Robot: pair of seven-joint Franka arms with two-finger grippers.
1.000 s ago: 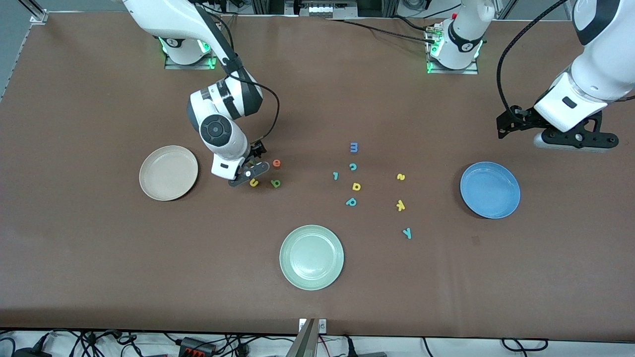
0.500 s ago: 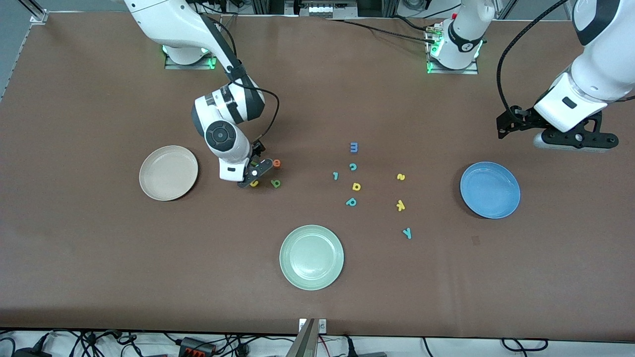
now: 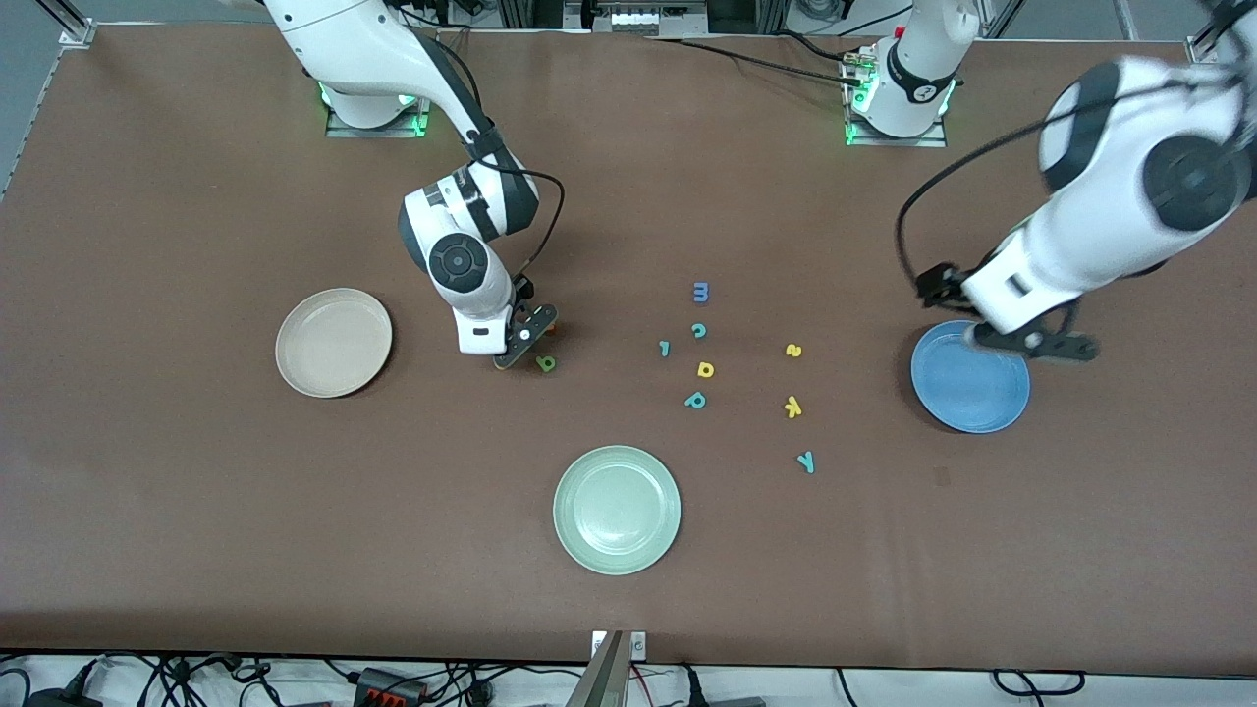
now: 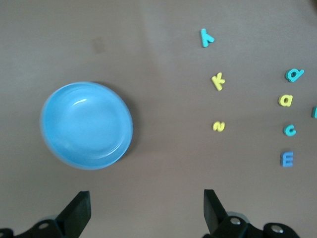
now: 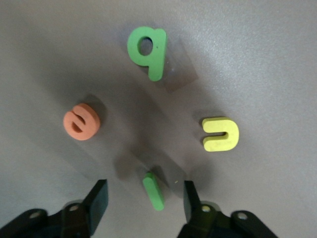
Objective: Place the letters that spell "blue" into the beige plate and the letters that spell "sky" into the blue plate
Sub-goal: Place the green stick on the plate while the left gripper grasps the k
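**Right gripper down over the "blue" letters, left gripper above the blue plate**

At the right arm's end of the brown table (image 3: 196,511) sits the beige plate (image 3: 334,342), with nothing in it. Beside it, toward the table's middle, the right gripper (image 5: 145,198) hangs low over a small cluster of foam letters. Its two fingers (image 5: 98,197) stand apart with the green "l" (image 5: 154,190) lying between them; neither finger touches it (the gap on each side is plain in the right wrist view). Around that bar lie the orange "e" (image 5: 81,121), the green "b" (image 5: 147,51) and the yellow "u" (image 5: 221,134), all flat on the table.

Nearer the front camera sits a pale green plate (image 3: 617,509).

Toward the left arm's end lie the yellow "s" (image 3: 793,350), yellow "k" (image 3: 792,407) and teal "y" (image 3: 806,462).

The left gripper (image 4: 147,210) hovers over the rim of the blue plate (image 3: 970,377), fingers spread wide, holding nothing.
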